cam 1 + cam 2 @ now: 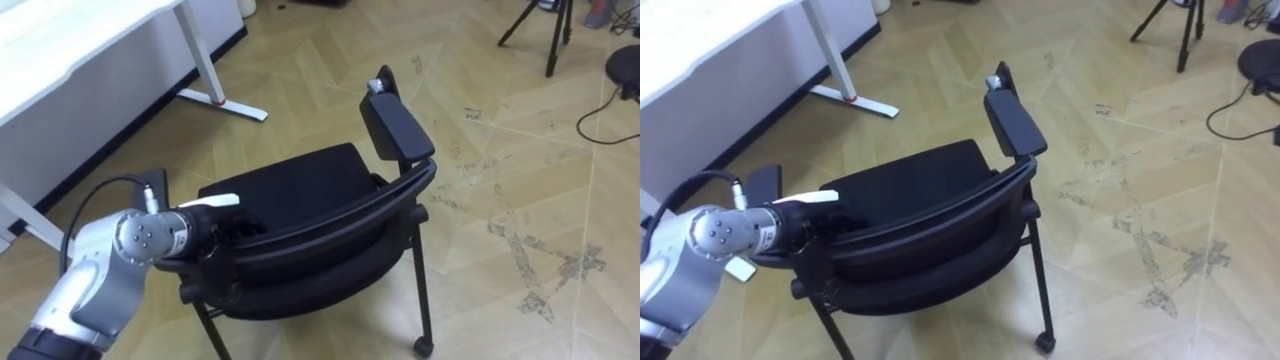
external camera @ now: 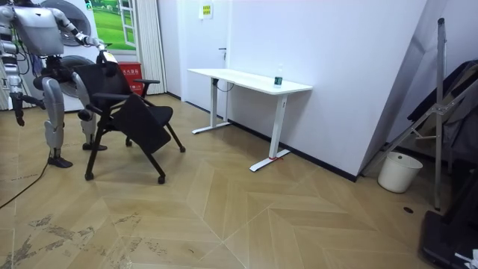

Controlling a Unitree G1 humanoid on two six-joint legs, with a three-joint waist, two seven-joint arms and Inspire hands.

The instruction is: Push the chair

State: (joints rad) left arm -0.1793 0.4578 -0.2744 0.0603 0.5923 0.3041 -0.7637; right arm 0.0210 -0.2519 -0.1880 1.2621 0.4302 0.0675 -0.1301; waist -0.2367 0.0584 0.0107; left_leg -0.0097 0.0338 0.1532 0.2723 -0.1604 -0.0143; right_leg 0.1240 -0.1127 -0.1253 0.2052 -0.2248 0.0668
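White desk (image 2: 250,80), against the wall. Small bottle (image 2: 278,78), standing on the desk's top. White bucket (image 2: 393,171), on the floor well to the room view's right of the desk. Black tripod (image 1: 545,25), well apart from the desk.

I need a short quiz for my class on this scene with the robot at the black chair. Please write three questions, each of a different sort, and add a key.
1. True or false: the black chair lies tipped over on its side.
2. Which one reaches to the back of the chair? A) the left robot hand B) the right robot hand C) a person's hand
3. Fill in the missing word: the white desk stands on the robot's ____ side.

Key: 1 false, since the chair stands on its legs on the floor. 2 A. 3 left.
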